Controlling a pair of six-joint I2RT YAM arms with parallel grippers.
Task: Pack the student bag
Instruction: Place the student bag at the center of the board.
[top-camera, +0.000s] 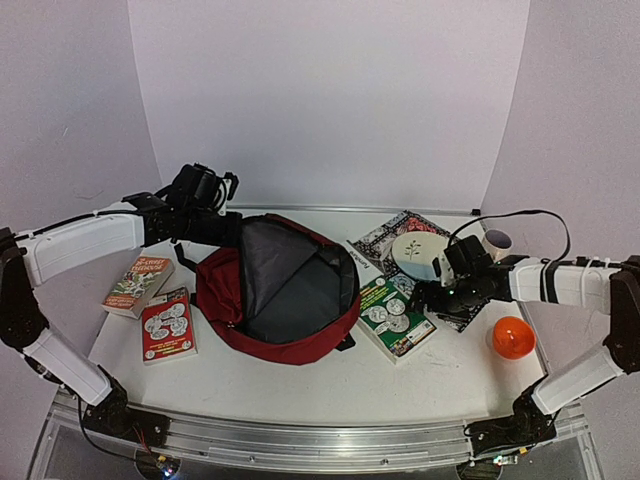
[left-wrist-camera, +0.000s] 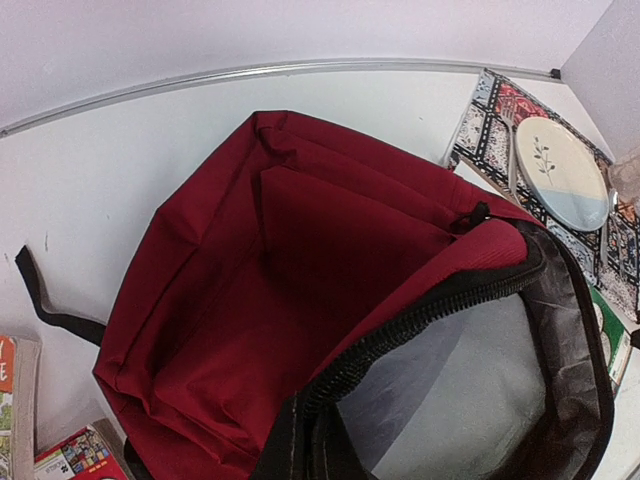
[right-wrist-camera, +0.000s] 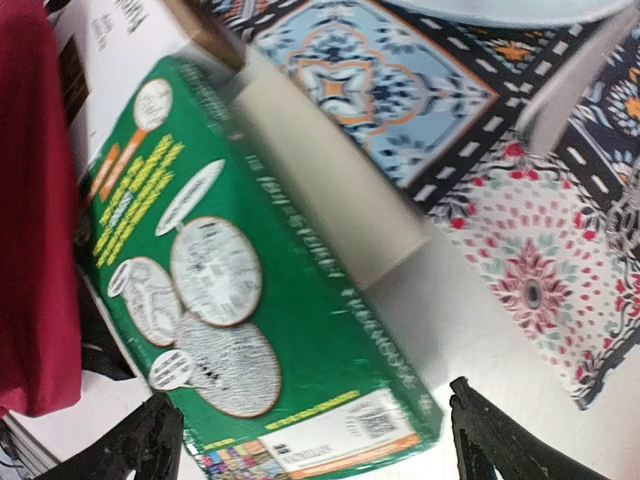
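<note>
The student bag (top-camera: 285, 290) is a dark red backpack lying in the middle of the table, its mouth gaping and its grey lining showing. My left gripper (top-camera: 232, 222) is at the bag's far left rim, shut on the zipper edge and holding it up. In the left wrist view the bag (left-wrist-camera: 300, 260) fills the frame and my fingers show at the bottom edge. My right gripper (top-camera: 425, 296) hovers open over the right-hand corner of a green book (right-wrist-camera: 250, 290). Its black fingertips (right-wrist-camera: 165, 440) stand wide on either side of that corner, holding nothing.
Two red-covered books (top-camera: 167, 325) (top-camera: 138, 283) lie left of the bag. The green book (top-camera: 395, 318) lies right of it, beside a patterned mat (top-camera: 380, 240) that carries a white plate (top-camera: 418, 250). An orange ball (top-camera: 511, 338) and a mug (top-camera: 497, 241) sit at the far right.
</note>
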